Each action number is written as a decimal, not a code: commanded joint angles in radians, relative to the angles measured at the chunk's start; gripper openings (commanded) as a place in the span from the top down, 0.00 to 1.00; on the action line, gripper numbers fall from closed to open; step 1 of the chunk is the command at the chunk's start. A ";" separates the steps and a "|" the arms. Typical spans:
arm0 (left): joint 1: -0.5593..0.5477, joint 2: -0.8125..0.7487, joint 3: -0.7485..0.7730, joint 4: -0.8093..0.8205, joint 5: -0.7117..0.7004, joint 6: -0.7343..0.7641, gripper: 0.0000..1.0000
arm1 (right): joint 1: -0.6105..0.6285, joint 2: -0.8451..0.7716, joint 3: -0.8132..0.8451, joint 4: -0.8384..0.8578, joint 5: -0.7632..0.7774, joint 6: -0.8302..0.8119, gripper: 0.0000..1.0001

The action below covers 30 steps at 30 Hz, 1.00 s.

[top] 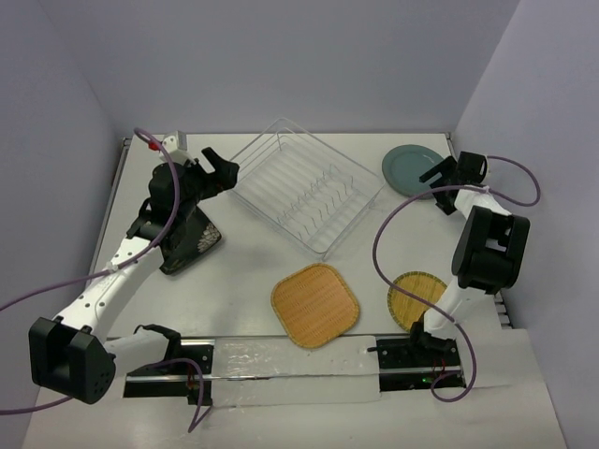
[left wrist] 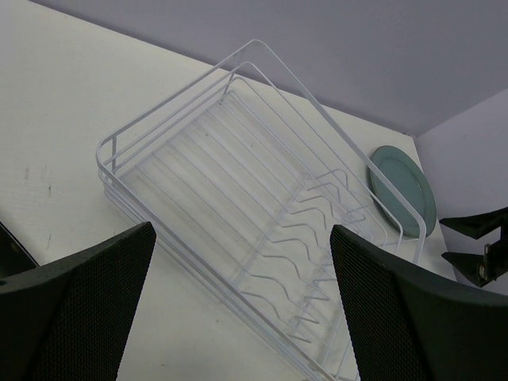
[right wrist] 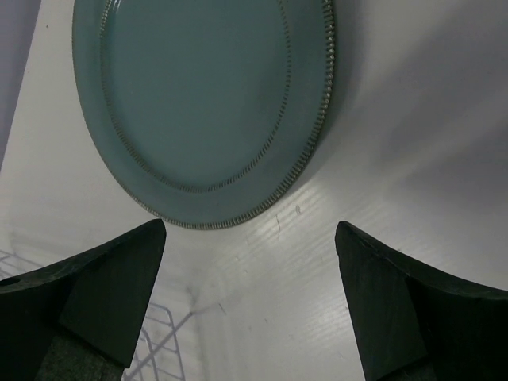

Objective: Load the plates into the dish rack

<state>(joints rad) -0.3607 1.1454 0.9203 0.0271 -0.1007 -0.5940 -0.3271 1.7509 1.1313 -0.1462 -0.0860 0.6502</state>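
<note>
Grey-blue plate near dish rack, left end effector, right end effector (both) released

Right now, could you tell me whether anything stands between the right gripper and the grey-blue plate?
Nothing visible does. The right gripper is open just short of the grey-blue plate, with only table surface between its fingers and the plate's near rim.

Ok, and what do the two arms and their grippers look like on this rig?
Both arms combine white link sections with blocky black joint housings. The left arm and the right arm each trail a long looping purple cable. The left gripper and right gripper are black. Each has two broad, wedge-shaped fingers, and the left wrist view shows a fine dotted texture on their inner faces.
</note>
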 commanded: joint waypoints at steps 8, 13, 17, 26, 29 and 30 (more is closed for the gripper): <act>-0.004 0.075 0.009 0.103 0.007 0.025 0.01 | -0.039 0.169 -0.003 0.347 -0.085 0.227 0.07; -0.004 0.076 0.006 0.123 0.018 0.030 0.01 | -0.072 0.184 -0.106 0.530 -0.126 0.336 0.03; -0.004 0.076 0.003 0.143 0.043 0.028 0.01 | -0.090 0.217 -0.103 0.537 -0.158 0.361 0.00; -0.004 0.071 0.007 0.140 0.038 0.014 0.01 | -0.103 0.286 -0.037 0.474 -0.194 0.401 0.00; -0.004 0.060 0.006 0.144 0.038 0.012 0.01 | -0.104 0.286 -0.055 0.489 -0.184 0.453 0.00; -0.004 0.059 0.006 0.145 0.038 0.011 0.01 | -0.104 0.287 -0.056 0.488 -0.181 0.463 0.00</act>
<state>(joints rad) -0.3607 1.2260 0.9203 0.1173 -0.0738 -0.5826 -0.4049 2.0009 1.0817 0.3628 -0.2764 1.0214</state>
